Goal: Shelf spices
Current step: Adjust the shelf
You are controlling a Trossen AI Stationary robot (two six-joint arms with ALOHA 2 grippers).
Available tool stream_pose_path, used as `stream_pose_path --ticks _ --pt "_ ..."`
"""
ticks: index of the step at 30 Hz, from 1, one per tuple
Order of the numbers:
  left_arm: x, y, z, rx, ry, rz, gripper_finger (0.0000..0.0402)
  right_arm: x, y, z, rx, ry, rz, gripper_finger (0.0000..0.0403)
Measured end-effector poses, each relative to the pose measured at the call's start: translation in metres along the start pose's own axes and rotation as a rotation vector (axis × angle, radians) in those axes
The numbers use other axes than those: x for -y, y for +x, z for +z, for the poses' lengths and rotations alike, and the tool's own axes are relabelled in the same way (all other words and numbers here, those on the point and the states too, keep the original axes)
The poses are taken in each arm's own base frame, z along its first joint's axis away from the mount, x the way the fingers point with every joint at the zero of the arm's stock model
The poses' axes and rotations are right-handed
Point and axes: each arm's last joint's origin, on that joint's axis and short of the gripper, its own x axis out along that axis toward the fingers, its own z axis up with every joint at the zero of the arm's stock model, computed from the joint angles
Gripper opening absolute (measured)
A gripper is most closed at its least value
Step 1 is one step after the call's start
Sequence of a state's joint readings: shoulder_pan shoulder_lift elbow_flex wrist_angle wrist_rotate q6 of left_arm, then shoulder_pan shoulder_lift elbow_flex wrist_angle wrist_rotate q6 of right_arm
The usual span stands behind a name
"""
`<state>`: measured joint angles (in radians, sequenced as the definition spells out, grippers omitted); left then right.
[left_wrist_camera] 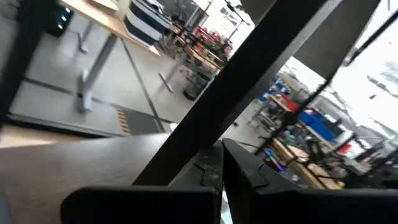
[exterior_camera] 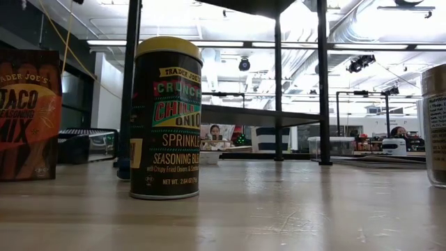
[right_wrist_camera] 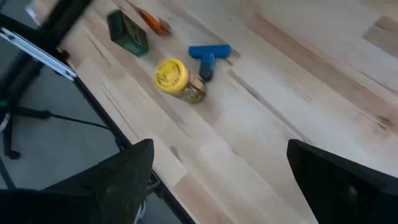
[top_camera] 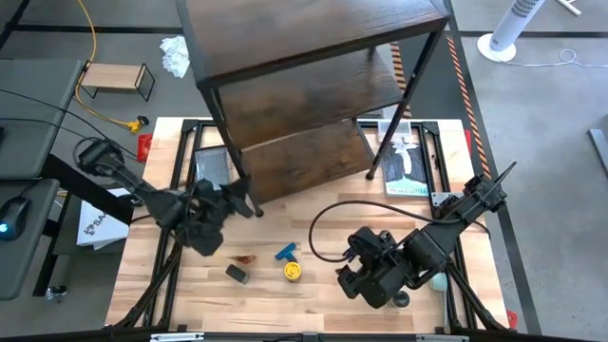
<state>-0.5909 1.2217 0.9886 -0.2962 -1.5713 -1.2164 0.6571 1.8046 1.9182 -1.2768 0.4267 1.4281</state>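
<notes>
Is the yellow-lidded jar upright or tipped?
Upright. The yellow-lidded jar stands on its base in the low view, lid up; the high view shows its round lid.

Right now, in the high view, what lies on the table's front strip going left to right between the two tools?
Reddish-brown packet → small dark grey box → blue T-shaped piece → yellow-lidded jar.

Bright ceiling lights glare overhead; the left wrist view is motion-blurred.

My left gripper closed, arm stretched inward from the left, right gripper spread wide, hovering high, seemingly empty, wrist angled downward
</notes>
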Motion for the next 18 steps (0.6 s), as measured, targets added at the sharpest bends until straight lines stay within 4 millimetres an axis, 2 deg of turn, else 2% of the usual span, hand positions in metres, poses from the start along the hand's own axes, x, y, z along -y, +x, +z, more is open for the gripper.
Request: stream_pose_path --ticks 8,18 --pt "-0.036 0.019 0.036 0.043 0.068 0.076 0.0000 -0.003 0.000 0.001 0.025 0.013 0.025 0.0362" --pt "-0.061 0.014 0.064 -0.020 0.156 0.074 0.0000 -0.004 -0.002 -0.002 0.041 -0.006 0.036 0.0362"
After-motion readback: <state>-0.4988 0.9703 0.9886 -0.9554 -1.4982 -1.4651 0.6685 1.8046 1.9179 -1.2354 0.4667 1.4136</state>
